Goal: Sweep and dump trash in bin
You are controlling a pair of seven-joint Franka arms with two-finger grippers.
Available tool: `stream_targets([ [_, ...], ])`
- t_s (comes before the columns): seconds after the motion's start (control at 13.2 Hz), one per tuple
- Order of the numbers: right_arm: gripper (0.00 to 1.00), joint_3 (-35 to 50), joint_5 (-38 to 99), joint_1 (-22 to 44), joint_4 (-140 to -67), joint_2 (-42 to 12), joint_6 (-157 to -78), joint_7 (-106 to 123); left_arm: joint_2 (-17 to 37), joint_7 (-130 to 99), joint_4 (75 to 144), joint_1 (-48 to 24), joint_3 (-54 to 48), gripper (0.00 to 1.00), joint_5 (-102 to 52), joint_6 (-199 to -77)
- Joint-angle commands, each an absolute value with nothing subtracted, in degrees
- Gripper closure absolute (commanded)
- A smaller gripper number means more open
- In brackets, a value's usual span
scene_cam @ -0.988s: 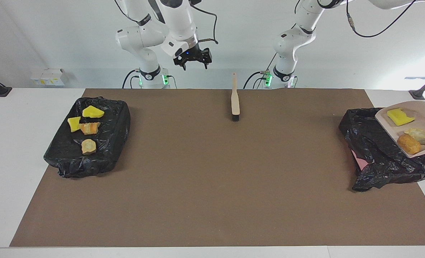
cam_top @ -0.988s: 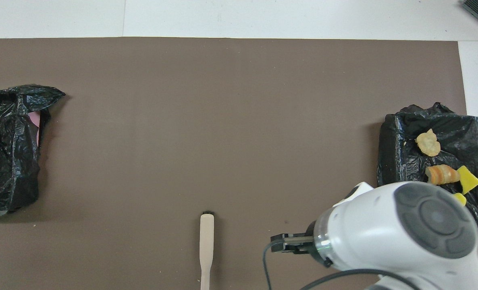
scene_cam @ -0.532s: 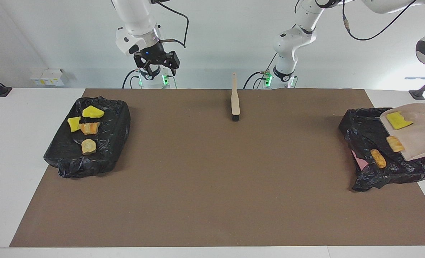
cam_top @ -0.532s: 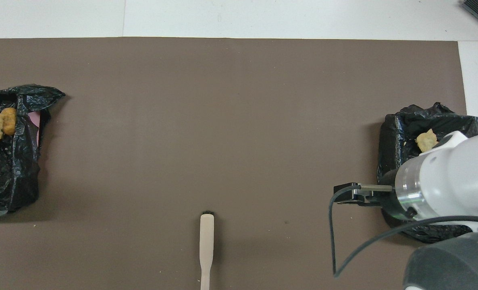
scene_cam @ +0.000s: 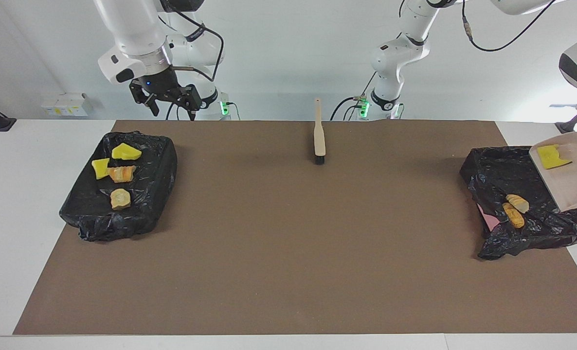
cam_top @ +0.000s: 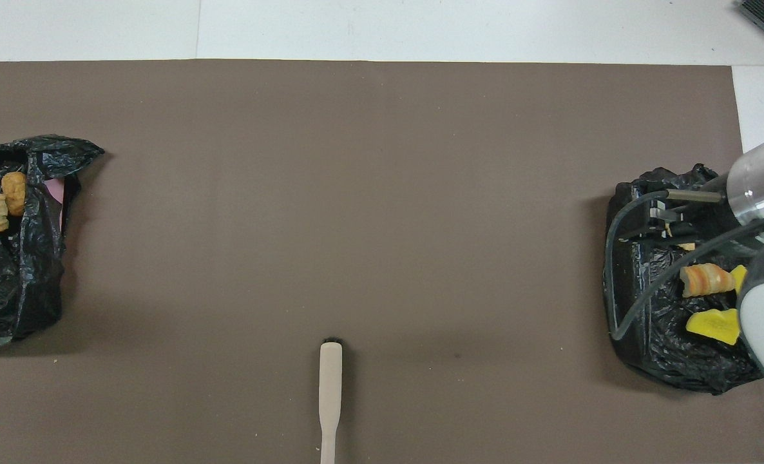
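Brown matting covers the bench (scene_cam: 279,253). Over the bin (scene_cam: 497,175) at the left arm's end a tilted dustpan (scene_cam: 568,182) holds one yellow chunk (scene_cam: 552,156); two tan pieces (scene_cam: 516,209) lie inside. The left gripper is out of sight, clamped. The right gripper (scene_cam: 171,104), fingers (scene_cam: 153,108) spread, hangs empty.

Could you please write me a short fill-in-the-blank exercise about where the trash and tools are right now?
1. The tilted dustpan over the bin at the left arm's end carries ___ yellow chunk.
2. The bin at the right arm's end holds ___ pieces of trash.
3. The brush lies on the brown mat, held by ___ gripper.
4. The right gripper hangs empty with its fingers ___.

Missing words: one; four; neither; open
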State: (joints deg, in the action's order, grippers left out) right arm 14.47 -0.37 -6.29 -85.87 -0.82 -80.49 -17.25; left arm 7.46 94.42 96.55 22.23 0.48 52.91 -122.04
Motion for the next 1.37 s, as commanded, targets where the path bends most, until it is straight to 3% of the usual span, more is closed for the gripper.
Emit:
stream_targets([
  [0.0,0.00,15.6,-1.0,-6.5,-84.1,-1.3,-79.4,-16.3,3.7,87.2,101.0,19.5,1.1,1.00,59.4,-120.8],
  [0.53,0.00,15.5,-1.1,-6.7,-84.3,-1.1,-80.2,-16.3,3.2,77.6,101.2,5.5,1.1,1.00,69.4,-103.3],
  [0.99,0.00,15.4,-1.1,-9.6,-84.3,-1.2,-80.2,-16.0,3.3,77.8,100.7,8.1,1.2,1.00,72.5,-107.2],
  [1.29,0.00,15.2,-1.2,-9.7,-84.3,-1.2,-80.1,-15.7,2.9,76.5,99.8,6.9,0.5,1.00,66.6,-105.0],
])
